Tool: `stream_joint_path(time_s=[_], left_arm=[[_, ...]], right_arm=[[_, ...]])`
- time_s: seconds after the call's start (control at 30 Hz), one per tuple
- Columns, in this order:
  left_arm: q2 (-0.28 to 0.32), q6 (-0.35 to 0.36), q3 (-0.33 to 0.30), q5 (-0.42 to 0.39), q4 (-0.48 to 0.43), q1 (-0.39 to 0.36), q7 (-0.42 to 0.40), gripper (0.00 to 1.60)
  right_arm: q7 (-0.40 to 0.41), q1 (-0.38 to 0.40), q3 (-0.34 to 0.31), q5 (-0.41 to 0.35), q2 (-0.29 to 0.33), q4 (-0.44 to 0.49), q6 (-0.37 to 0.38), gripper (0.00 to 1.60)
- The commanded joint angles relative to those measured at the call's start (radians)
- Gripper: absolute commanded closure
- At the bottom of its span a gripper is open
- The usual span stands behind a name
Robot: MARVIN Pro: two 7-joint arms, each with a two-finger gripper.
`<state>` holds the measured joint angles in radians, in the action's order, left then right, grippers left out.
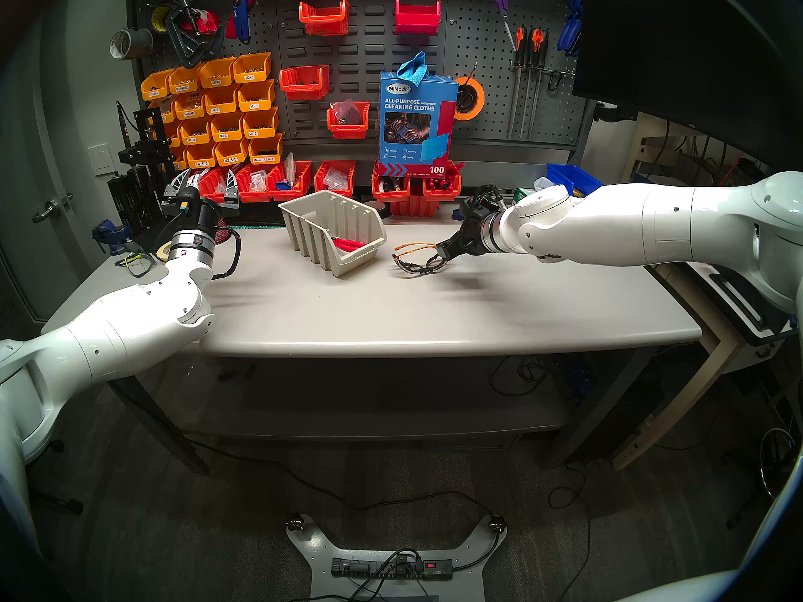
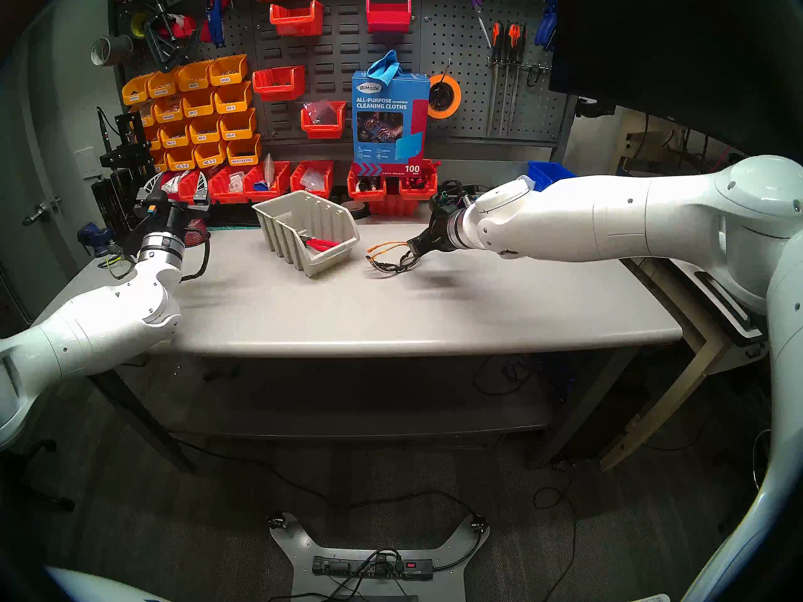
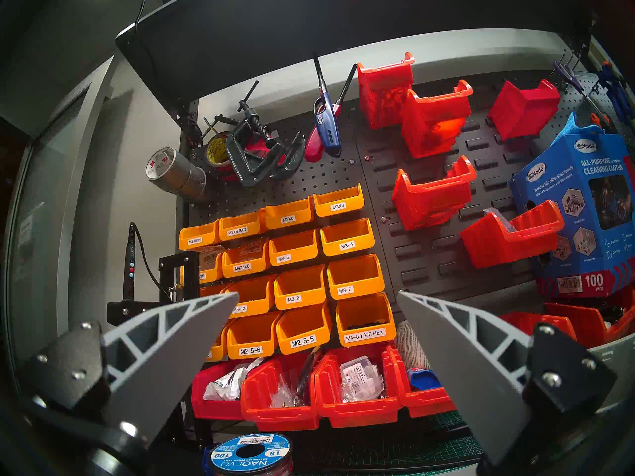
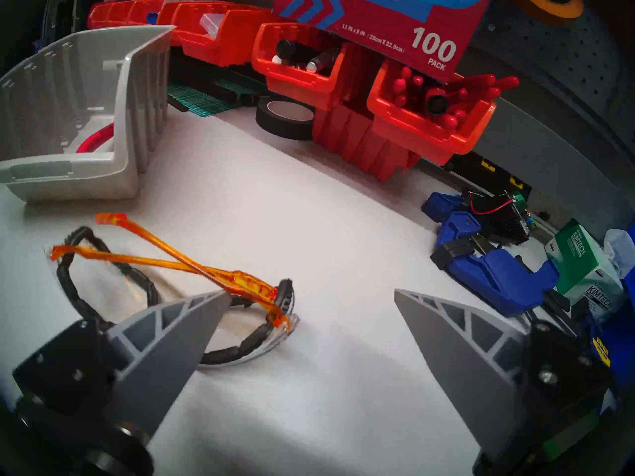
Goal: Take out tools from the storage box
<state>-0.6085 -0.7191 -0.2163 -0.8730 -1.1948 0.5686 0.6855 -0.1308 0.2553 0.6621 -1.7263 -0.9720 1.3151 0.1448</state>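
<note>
Red-handled pliers lie inside the beige storage box; folded safety glasses rest beside it.

You see only the red handles of the pliers over the low lip of the storage box; their jaws are hidden inside, and the right wrist view shows just one red curve. In the head views the right gripper covers one end of the safety glasses, so contact there cannot be judged.
</note>
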Motion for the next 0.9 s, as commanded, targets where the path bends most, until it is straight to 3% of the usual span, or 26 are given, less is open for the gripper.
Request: stream_joint_path(time_s=[0.0,0.5,0.87], left_arm=[[0.0,-0.001,-0.01,-0.002,0.002,-0.014,0.002,0.0],[0.0,-0.001,-0.011,-0.002,0.002,-0.014,0.002,0.0],[0.0,-0.001,-0.011,-0.002,0.002,-0.014,0.002,0.0]], right_arm=[[0.017,0.034,-0.041,-0.004,-0.026,-0.026,-0.017,0.0],[0.025,0.019,-0.091,-0.023,-0.121,-0.086,-0.025,0.0],[0.028,-0.026,-0.114,-0.063,-0.224,-0.167,-0.028,0.0]])
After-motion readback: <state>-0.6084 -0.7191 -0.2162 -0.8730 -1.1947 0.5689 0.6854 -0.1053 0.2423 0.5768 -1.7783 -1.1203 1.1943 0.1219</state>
